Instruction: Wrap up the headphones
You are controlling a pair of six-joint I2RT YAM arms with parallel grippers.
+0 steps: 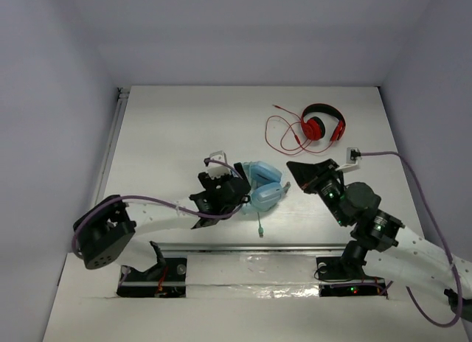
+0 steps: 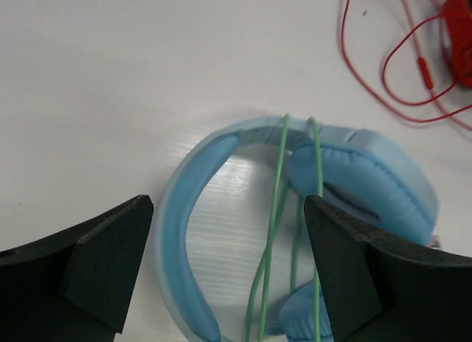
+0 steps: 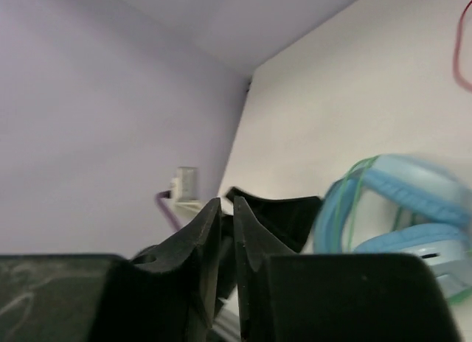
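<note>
Light blue padded over-ear headphones [image 2: 184, 231], thin green cable [image 2: 276, 194] looped over the headband, framed between widely spread left gripper [image 2: 225, 203] jaws, right gripper [image 3: 227, 209] jaws seen pressed almost together, headphones lying beyond them.

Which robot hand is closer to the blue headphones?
Left. The left gripper hovers open right over the headphones; the right gripper is off to their right, not touching them.

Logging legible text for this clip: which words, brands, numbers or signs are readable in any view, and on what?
None can be read.
The blue headphones and the red headphones show no readable marking.
The white cable plug by the right arm is too small to tell.
</note>
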